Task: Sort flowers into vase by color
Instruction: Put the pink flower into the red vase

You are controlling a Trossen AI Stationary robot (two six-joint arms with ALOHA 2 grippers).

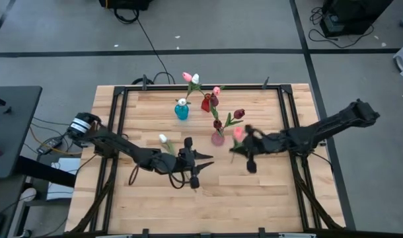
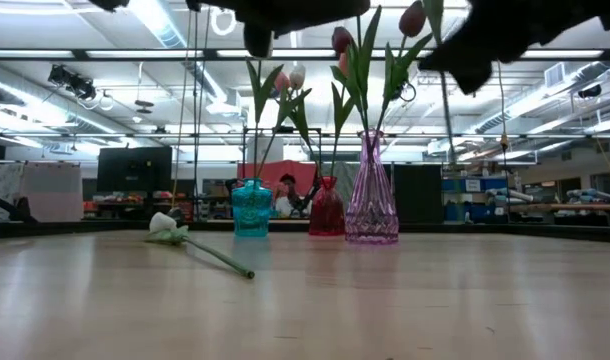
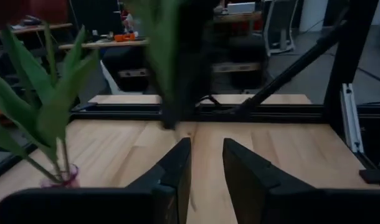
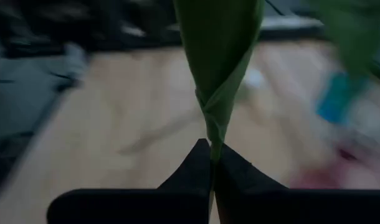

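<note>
My right gripper (image 1: 244, 149) hovers just right of the clear pink vase (image 1: 217, 137), shut on a pink tulip (image 1: 238, 132). My left gripper (image 3: 207, 163) is open with nothing between its fingers; it hangs over the table's middle (image 1: 203, 158), pointing at the right gripper. A white tulip (image 1: 163, 139) lies flat on the table to the left, head toward the far edge (image 2: 165, 224). The blue vase (image 1: 182, 111), the red vase (image 1: 207, 102) and the pink vase (image 2: 371, 195) stand in a row, each with tulips in it. My right gripper pinches the pink tulip's green stem (image 4: 213, 148) between its two fingertips, where a leaf wraps around it. The fingers come from the table's right, slanting a little downward, and lie across the stem. The tulip is lifted clear of the table.
A black frame (image 1: 122, 89) runs around the wooden table. The near half of the table (image 1: 215, 205) is bare wood. Dark red tulips (image 1: 238, 114) lean out of the pink vase toward my right gripper.
</note>
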